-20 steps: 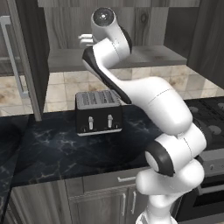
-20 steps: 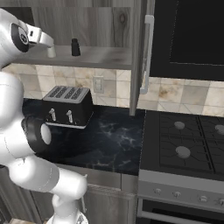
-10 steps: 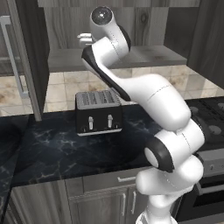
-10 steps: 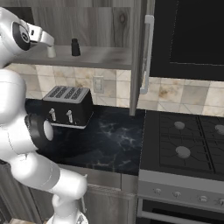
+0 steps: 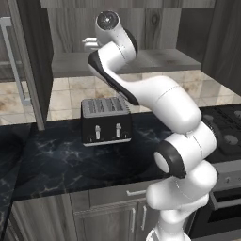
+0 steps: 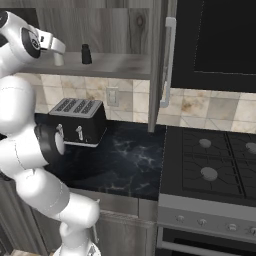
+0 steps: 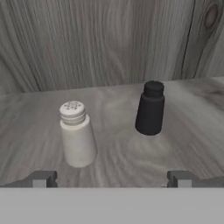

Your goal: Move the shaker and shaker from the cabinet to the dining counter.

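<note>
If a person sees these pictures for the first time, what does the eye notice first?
First, the big white arm, reaching up into the open cabinet above the worktop. Its open gripper faces two upright shakers standing apart on the shelf: the white shaker nearer, the black shaker farther back. Below, a black toaster stands on the dark marble.

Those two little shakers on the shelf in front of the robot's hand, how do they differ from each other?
The white shaker is pale with a ridged cap showing tiny holes; the black shaker is dark all over with a plain cap. In the hand view the white shaker stands nearer the open gripper and to the left, the black shaker farther back and to the right. Both stand upright and apart on the cabinet shelf, with similar shapes.
</note>
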